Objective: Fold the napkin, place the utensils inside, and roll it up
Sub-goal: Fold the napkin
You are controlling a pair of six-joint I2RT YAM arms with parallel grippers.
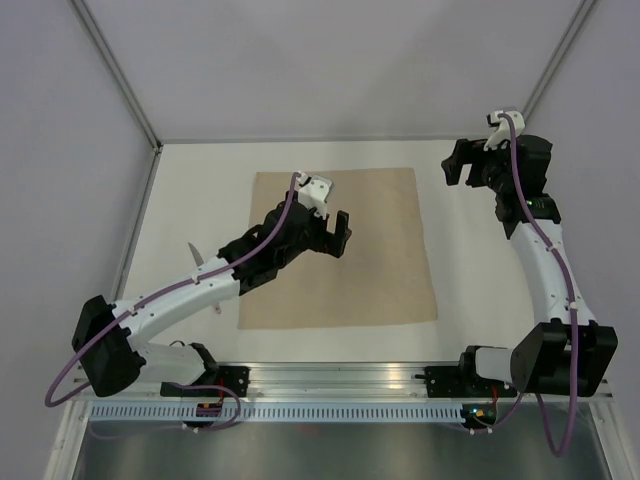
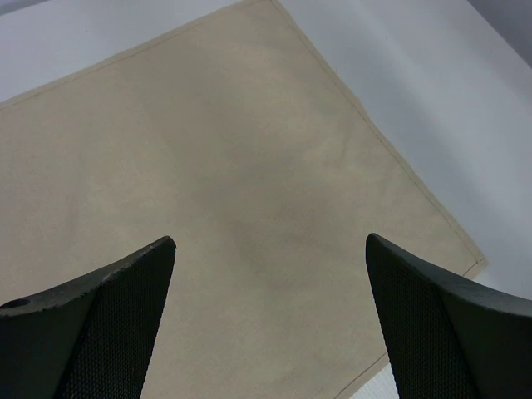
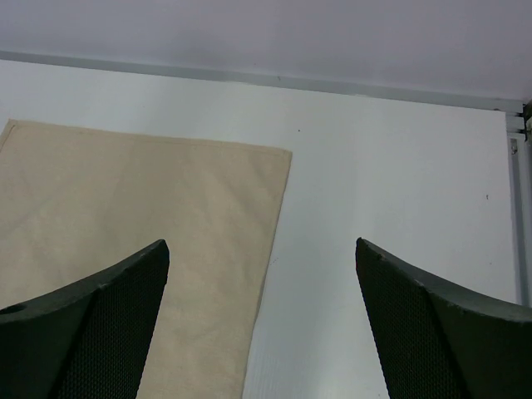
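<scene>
**Napkin flat, both pincers spread**

The napkin [image 1: 380, 270] lies unfolded on the tabletop [image 1: 200, 180]. The left pincer [image 1: 345, 233], spread and empty, hangs over its middle. The right pincer [image 1: 447, 168], also spread, is just off the napkin's far right corner. A utensil [image 1: 196, 252] shows left of the napkin.

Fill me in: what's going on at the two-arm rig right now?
The tan napkin lies flat and unfolded on the white table. The left gripper hovers over the napkin's middle, jaws open and empty. The right gripper is off to the side near the napkin's far right corner, also open and empty. A pale pointed utensil lies left of the napkin, partly hidden by the left arm. No fold has been made yet.
</scene>
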